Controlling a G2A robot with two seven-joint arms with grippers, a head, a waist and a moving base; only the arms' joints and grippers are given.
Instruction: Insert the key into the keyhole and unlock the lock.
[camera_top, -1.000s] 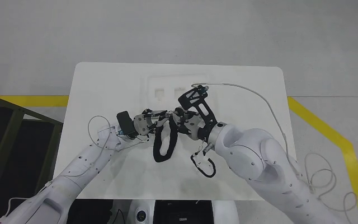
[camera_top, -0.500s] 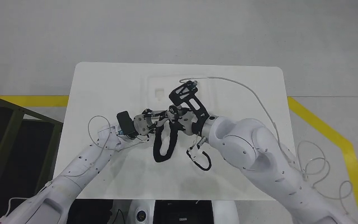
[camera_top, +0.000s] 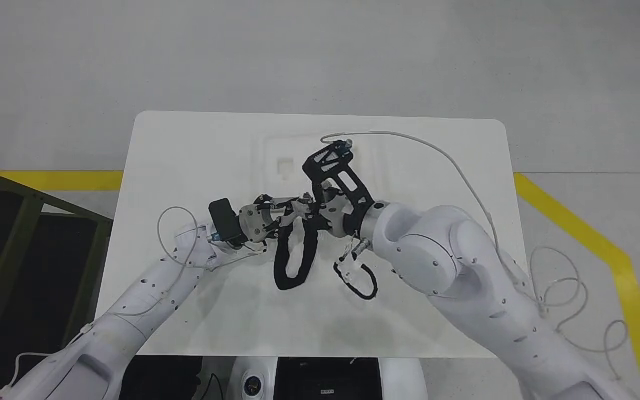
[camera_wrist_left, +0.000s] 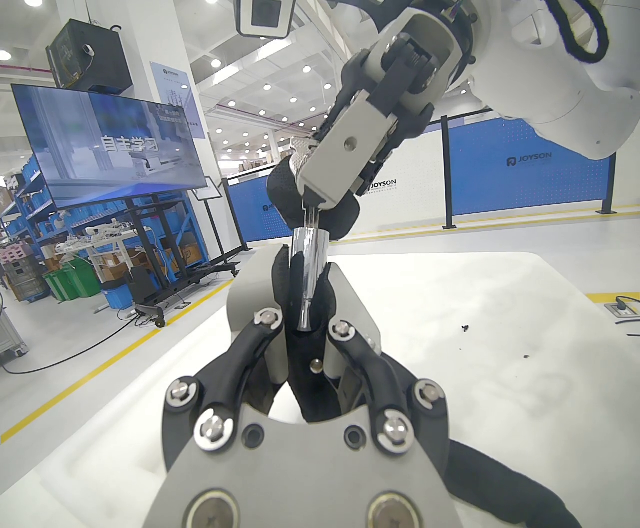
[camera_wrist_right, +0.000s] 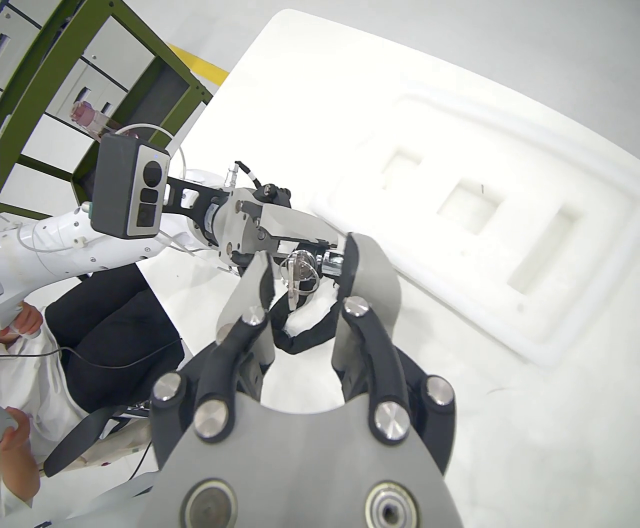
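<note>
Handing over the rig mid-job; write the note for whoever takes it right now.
Left gripper: shut on the lock, held over the table, black cable looping below.
Right gripper: open, fingers either side of the key.
Done: key looks seated in the lock's end.
To do: grip the key, turn it, free the cable. Cannot tell if it is turned yet.

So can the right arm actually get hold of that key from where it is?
Probably yes. The right gripper is open with a finger on each side of the key, which sits at the end of the lock held in the left gripper. Nothing lies between.
</note>
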